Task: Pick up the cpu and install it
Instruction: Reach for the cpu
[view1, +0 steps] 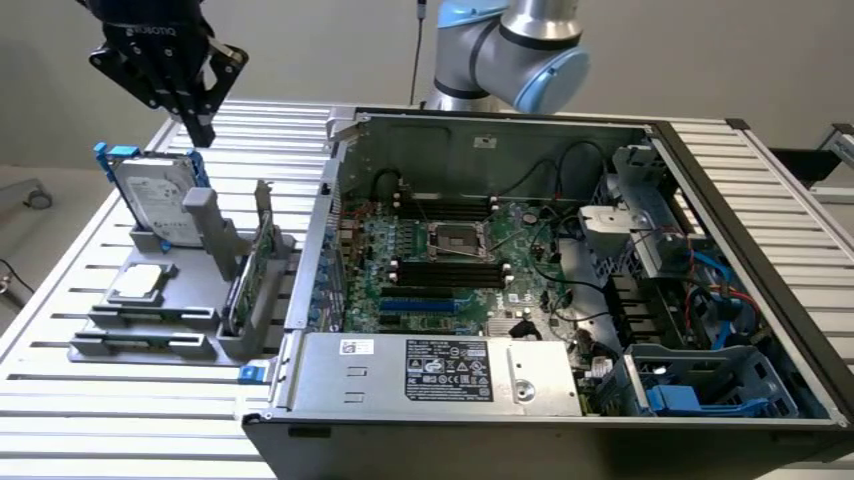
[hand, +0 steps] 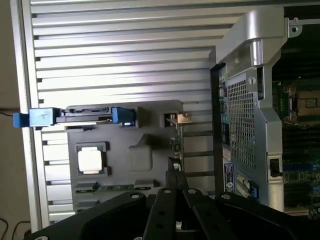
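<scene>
Gripper (view1: 200, 132) hangs high at the far end of the exterior view's left, above the upright hard drive (view1: 158, 200). Its fingers are pressed together with nothing between them. Cpu (view1: 140, 284) lies flat in its recess on the grey fixture (view1: 140, 345), nearer than the hard drive and well apart from the gripper. Open computer case (view1: 327, 200) stands at the exterior view's right, with the motherboard socket (view1: 454, 238) mid-board inside it.

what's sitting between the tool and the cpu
In the exterior view, the upright hard drive in its blue brackets stands between the tool above and the cpu lying lower on the grey holder.
</scene>
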